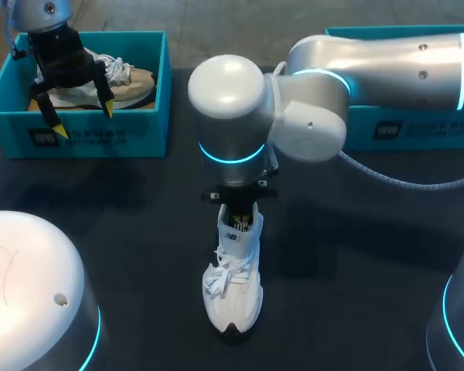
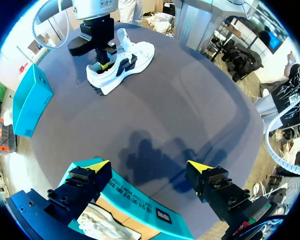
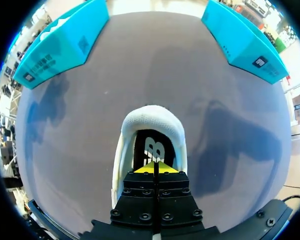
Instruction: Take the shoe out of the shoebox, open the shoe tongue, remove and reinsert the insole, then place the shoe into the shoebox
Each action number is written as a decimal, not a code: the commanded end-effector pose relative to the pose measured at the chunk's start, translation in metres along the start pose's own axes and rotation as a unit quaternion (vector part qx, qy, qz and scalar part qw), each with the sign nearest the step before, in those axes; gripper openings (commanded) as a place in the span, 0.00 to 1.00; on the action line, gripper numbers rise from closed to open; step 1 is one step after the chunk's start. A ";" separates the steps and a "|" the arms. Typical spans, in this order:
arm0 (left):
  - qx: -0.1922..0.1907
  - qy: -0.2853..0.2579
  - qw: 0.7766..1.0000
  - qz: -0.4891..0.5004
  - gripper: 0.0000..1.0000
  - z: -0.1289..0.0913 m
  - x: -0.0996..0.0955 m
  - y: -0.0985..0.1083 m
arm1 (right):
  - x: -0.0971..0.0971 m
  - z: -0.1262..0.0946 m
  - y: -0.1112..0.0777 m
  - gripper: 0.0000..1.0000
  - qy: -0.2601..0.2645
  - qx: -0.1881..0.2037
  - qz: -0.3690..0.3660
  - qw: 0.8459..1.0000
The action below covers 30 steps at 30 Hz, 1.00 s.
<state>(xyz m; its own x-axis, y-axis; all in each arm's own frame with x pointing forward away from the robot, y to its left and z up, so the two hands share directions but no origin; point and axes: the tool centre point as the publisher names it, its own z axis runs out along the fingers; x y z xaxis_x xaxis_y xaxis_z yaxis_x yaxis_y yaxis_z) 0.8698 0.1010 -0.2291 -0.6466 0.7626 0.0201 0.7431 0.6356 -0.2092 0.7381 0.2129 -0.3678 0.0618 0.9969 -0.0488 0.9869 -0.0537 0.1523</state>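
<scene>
A white shoe (image 1: pixel 233 297) (image 2: pixel 121 59) stands on the dark table, toe towards the front edge. My right gripper (image 1: pixel 238 222) (image 3: pixel 154 167) is shut, its yellow tips together inside the shoe's opening (image 3: pixel 151 119), just over the black insole (image 3: pixel 151 146). In the left wrist view that right gripper (image 2: pixel 103 64) dips into the heel end of the shoe. My left gripper (image 1: pixel 83 117) (image 2: pixel 151 165) hangs open and holds nothing, above the teal shoebox (image 1: pixel 139 139) (image 2: pixel 140 207) at the back left. A beige shoe (image 1: pixel 133 80) lies in that box.
A second teal box (image 1: pixel 406 131) (image 2: pixel 29 100) stands at the back right, under my right arm. In the right wrist view both boxes (image 3: pixel 60 45) (image 3: pixel 245 40) lie ahead of the shoe's heel, one to each side. Bare dark tabletop (image 1: pixel 356 255) surrounds the shoe.
</scene>
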 end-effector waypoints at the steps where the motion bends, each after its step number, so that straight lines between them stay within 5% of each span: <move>1: -0.001 0.001 1.000 0.000 1.00 0.000 0.000 0.000 | 0.002 0.004 -0.010 0.00 0.005 0.000 0.085 0.996; 23: -0.001 0.001 1.000 0.000 1.00 0.000 0.000 0.000 | 0.008 -0.003 -0.027 0.00 0.009 0.072 0.091 0.993; 30: -0.001 0.001 1.000 0.000 1.00 0.000 0.000 0.000 | 0.008 -0.005 -0.028 0.23 0.013 0.080 0.090 0.993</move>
<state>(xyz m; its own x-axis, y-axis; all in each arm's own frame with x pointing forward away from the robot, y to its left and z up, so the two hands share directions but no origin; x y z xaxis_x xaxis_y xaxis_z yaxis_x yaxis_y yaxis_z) 0.8698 0.1009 -0.2291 -0.6465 0.7626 0.0201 0.7432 0.6355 -0.2093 0.7137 0.2203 -0.3688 0.1507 0.9886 -0.0051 0.9885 -0.1507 -0.0145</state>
